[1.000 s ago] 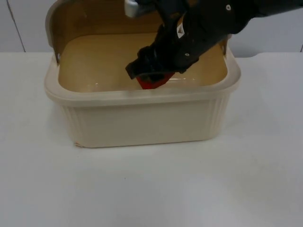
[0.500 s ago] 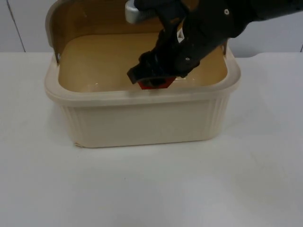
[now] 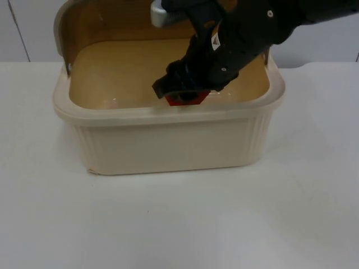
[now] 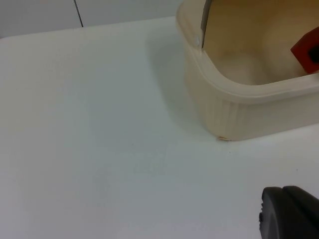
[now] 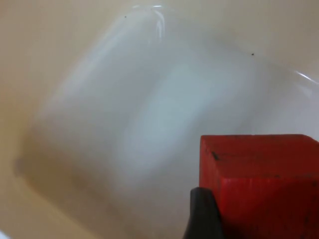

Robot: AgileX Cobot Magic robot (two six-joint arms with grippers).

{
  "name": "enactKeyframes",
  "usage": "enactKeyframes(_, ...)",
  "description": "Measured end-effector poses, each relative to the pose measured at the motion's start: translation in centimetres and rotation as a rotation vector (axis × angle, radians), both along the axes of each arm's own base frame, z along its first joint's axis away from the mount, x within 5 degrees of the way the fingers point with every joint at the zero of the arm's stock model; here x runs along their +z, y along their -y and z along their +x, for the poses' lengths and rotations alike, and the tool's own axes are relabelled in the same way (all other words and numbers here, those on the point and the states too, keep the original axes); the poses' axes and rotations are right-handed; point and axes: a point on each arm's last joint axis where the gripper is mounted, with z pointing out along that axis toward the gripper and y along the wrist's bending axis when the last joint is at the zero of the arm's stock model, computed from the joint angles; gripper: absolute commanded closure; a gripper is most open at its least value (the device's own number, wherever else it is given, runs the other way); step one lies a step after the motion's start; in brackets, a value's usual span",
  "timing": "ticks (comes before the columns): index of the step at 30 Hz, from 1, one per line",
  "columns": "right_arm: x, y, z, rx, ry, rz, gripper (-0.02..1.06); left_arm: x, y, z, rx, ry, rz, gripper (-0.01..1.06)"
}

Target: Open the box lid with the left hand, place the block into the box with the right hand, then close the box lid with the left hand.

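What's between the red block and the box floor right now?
Nothing visible: in the right wrist view the red block, beside a fingertip of the right gripper, hangs over bare box floor.

The right arm reaches in from the upper right, wrist bent down, its right gripper (image 3: 182, 94) low with fingers (image 5: 203, 214) clamped on something red, while the left gripper (image 4: 289, 213) waits off to the side, above the table.

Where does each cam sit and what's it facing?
Top: fixed, looks down and forward at the open box; right gripper inside with the red block.
Left wrist: looks over the table at the box corner; own fingertip.
Right wrist: looks into the box floor; fingertip against block.
All three share the block.
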Motion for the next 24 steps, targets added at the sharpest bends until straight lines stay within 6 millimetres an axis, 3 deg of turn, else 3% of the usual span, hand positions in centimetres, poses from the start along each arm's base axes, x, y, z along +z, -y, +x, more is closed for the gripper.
enactKeyframes(9, 0.1, -0.1, 0.06, 0.001, 0.01, 0.014, 0.52, 0.0, 0.0, 0.0, -0.001, 0.0, 0.002, 1.05)
enactKeyframes(15, 0.12, -0.12, 0.08, 0.002, 0.013, 0.017, 0.34, 0.0, 0.0, 0.0, -0.001, 0.0, 0.002, 1.05)
enactKeyframes(24, 0.14, -0.13, 0.08, 0.002, 0.014, 0.018, 0.34, 0.0, -0.02, 0.0, 0.0, 0.0, 0.003, 1.05)
